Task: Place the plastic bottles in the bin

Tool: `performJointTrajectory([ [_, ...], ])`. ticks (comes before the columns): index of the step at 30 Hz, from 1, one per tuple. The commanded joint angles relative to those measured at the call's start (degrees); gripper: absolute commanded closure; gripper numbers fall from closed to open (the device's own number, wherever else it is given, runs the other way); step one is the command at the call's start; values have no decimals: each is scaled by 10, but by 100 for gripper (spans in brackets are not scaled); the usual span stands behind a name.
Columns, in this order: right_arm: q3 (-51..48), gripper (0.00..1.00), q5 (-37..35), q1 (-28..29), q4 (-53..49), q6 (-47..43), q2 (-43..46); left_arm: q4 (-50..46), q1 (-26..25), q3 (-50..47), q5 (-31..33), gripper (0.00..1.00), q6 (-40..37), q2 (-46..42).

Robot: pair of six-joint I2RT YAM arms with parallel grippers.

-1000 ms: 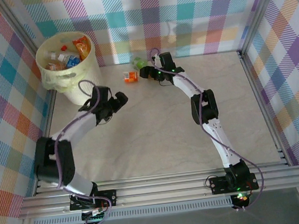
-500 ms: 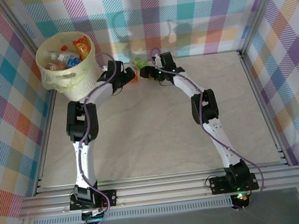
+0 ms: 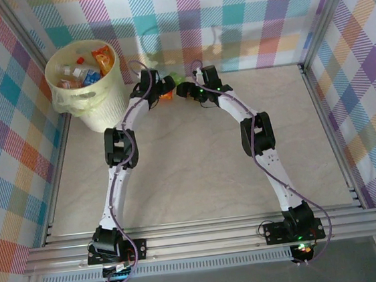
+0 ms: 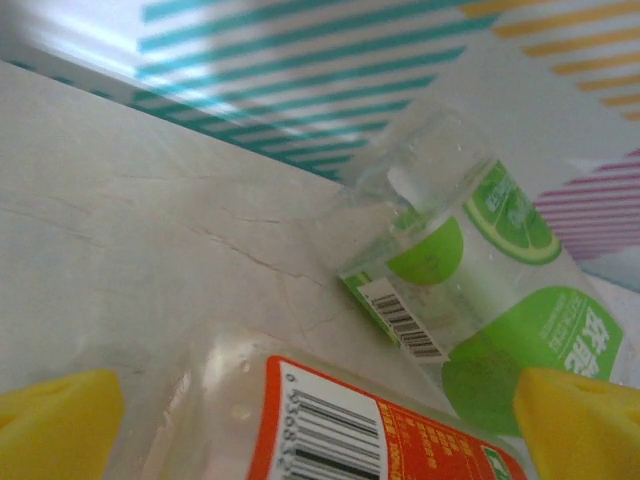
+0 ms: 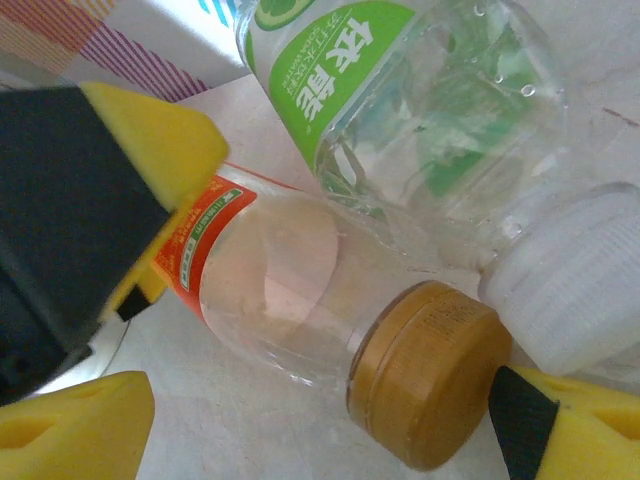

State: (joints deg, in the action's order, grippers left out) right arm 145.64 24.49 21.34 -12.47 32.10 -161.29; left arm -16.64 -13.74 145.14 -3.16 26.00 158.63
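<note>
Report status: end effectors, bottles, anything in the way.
Left end effector open, straddling orange-label bottle. Right end effector open at its brown cap, same bottle. Green-label bottle lies alongside.

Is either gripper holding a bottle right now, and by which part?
Nothing is held. The left gripper stands open astride the orange-labelled clear plastic bottle; the right gripper stands open around its brown screw cap.

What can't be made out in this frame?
Top view: the orange bottle and green bottle are tiny and partly covered by the left gripper and right gripper.
Top view: what lies deep in the bin is hidden by its top layer.
Left wrist view: most of the orange bottle is cut off by the bottom edge.
Right wrist view: the green bottle's base is cut off by the top edge.
</note>
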Motion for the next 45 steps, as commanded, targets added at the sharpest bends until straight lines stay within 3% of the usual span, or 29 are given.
performJointTrajectory([
  [1,-14,13,15,8,5,24,-6,2,1,24,-87,0,-27,5],
  [5,-17,15,41,8,21,11,1,-12,-9,-13,-117,1,-62,-25],
  [8,-53,17,61,7,33,-10,26,45,-16,-137,-125,3,-77,-96],
  [15,-279,17,68,9,160,-37,165,178,-22,-440,-126,5,-71,-273],
  [18,-358,17,70,10,191,-35,217,206,-29,-534,-138,6,-64,-336],
  [28,-625,16,50,15,284,16,362,246,-102,-804,-86,6,-31,-524],
  [31,-664,15,46,15,284,40,379,180,-149,-825,-26,6,-65,-544],
  [36,-693,14,58,15,273,78,395,39,-212,-778,95,5,-146,-512],
  [40,-707,14,48,16,258,84,410,-58,-231,-718,140,8,-179,-469],
  [45,-710,13,46,15,235,89,432,-99,-257,-688,176,16,-174,-456],
])
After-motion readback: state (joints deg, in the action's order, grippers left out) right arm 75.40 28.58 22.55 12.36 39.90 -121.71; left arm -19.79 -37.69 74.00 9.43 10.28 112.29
